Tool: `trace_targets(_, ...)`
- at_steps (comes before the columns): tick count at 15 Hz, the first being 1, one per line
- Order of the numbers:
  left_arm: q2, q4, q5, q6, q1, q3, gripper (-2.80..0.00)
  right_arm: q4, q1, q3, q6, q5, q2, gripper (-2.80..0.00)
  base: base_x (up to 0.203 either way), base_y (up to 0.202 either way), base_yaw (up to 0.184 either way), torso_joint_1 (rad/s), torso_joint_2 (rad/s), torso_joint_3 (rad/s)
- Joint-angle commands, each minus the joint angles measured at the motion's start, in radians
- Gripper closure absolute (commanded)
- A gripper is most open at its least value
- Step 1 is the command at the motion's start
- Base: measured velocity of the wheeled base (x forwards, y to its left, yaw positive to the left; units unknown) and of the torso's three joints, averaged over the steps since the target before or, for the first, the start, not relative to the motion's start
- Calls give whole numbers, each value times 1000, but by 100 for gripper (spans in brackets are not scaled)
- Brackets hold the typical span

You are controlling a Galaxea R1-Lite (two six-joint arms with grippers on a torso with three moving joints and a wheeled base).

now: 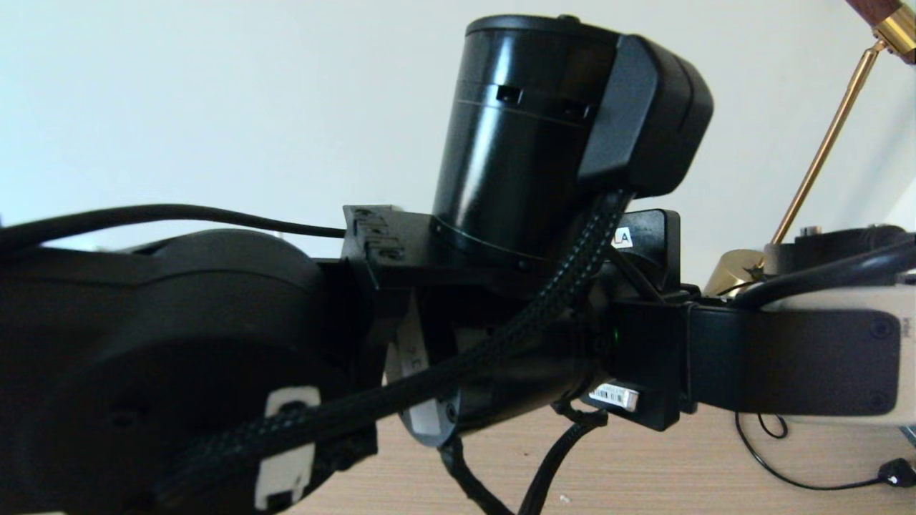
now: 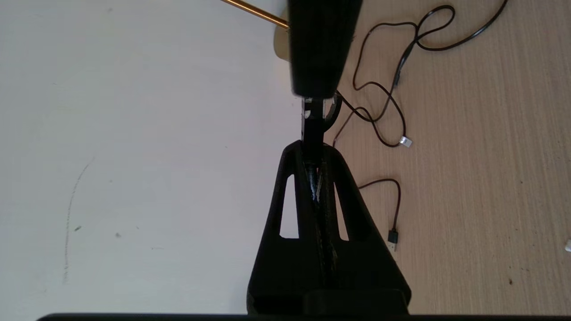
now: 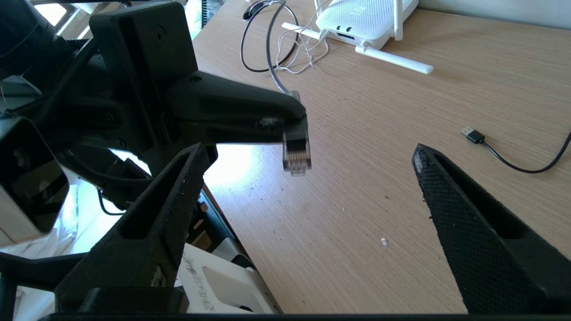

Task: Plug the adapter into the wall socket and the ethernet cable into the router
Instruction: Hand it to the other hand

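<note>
Two arms crowd the head view, the left arm (image 1: 215, 357) filling the lower left and centre and the right arm (image 1: 794, 357) reaching in from the right edge, so the wooden desk (image 1: 644, 465) shows only along the bottom.

Seen from the left wrist, the left gripper (image 2: 315, 147) is closed at frame centre, pinching the plug end of the ethernet cable (image 2: 313, 120), apparently to hold it steady above the desk for a handover or regrasp.

From the right wrist, the right gripper (image 3: 308, 187) stands wide, fingers at lower left and lower right, the clear-tipped plug hanging between them. The router (image 3: 366, 22) sits at top centre, well apart. Adapter and wall socket are not visible; no containers appear.
</note>
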Motion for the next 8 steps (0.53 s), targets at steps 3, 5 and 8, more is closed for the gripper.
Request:
trace_targets(3,6,8,1,5,-10,-4,0,-4,0,6,1,5,3,-280,0,0,0,0,0,0)
trace_targets(5,6,8,1,5,-13,-4,0,-6,0,6,1,5,3,-280,0,0,0,0,0,0)
trace_targets(8,7,9,1,5,-14,-8,0,-6,0,7,1,5,3,-280,0,0,0,0,0,0)
